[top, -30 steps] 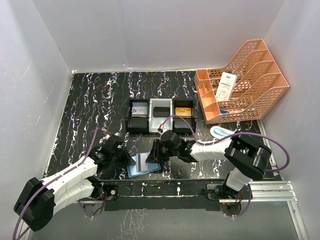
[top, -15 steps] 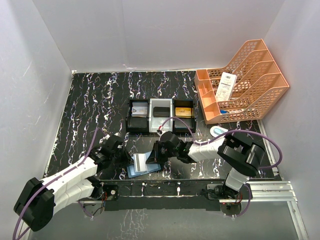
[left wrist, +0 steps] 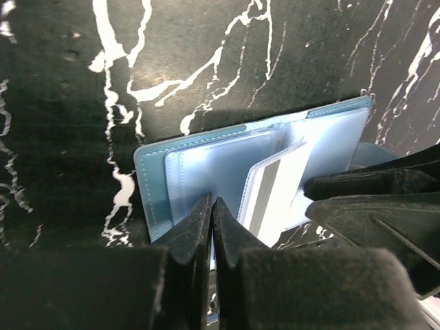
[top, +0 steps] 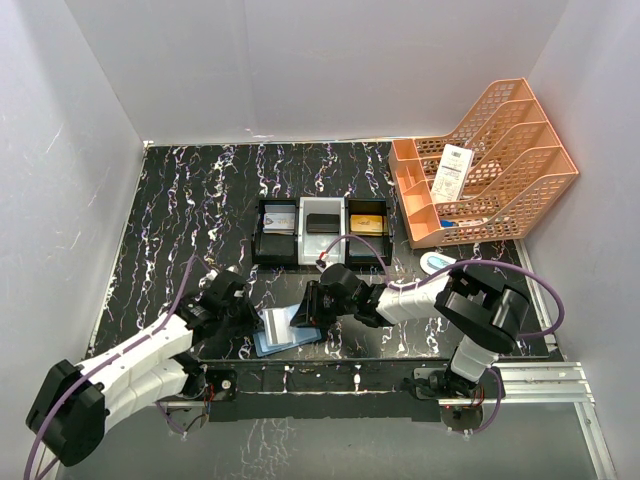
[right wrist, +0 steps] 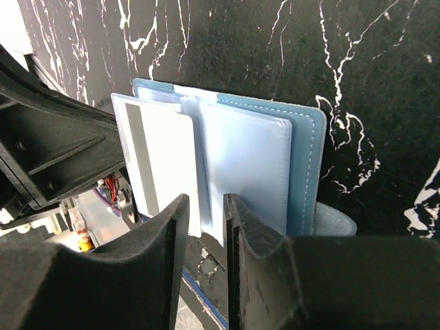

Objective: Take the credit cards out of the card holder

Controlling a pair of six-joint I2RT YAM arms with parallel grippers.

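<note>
Card holder, open; 1 card half out. Left gripper closed; right gripper slightly parted. Risk: pinching pocket, dragging holder.

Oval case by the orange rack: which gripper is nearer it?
Right. The right gripper is over the right half of the card holder, well left of the oval case; the left gripper is farther off, at its left edge.

card holder near edge, tray behind — rack far-right
</note>
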